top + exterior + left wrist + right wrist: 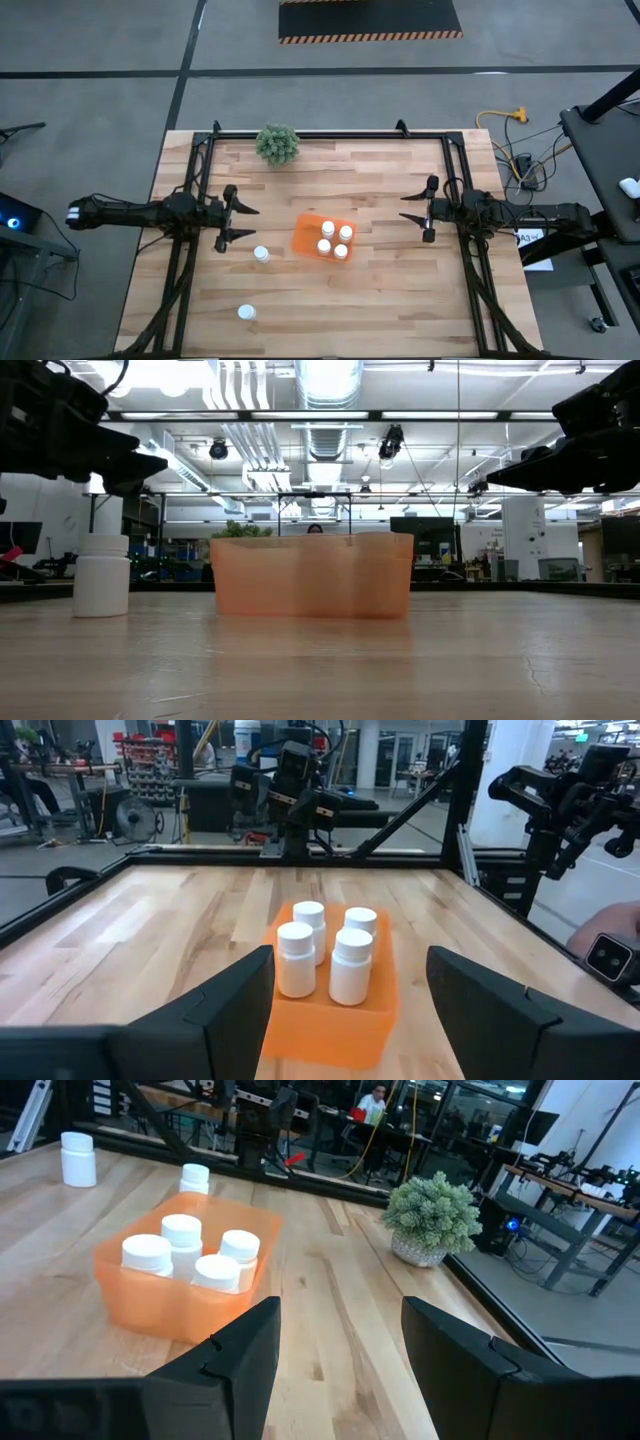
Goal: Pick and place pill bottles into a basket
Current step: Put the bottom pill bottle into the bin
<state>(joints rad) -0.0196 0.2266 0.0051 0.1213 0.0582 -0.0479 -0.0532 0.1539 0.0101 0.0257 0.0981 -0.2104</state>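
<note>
The orange basket (306, 240) sits near the table's middle with several white-capped pill bottles (334, 240) standing upright in it. They also show in the left wrist view as pill bottles (350, 965) and in the right wrist view as pill bottles (182, 1248). Two more stand on the wood to the basket's left: one bottle (261, 254) close to it, another bottle (246, 312) toward the near edge. My left gripper (253, 223) hovers open, level, left of the basket. My right gripper (404, 206) hovers open on the basket's right. Nothing lies between either pair of fingers.
A small green plant (277, 143) stands at the table's far edge, left of centre. Black frame rails (330, 136) run along the far edge and down both sides under the arms. Bare wood lies around the basket and toward the near right.
</note>
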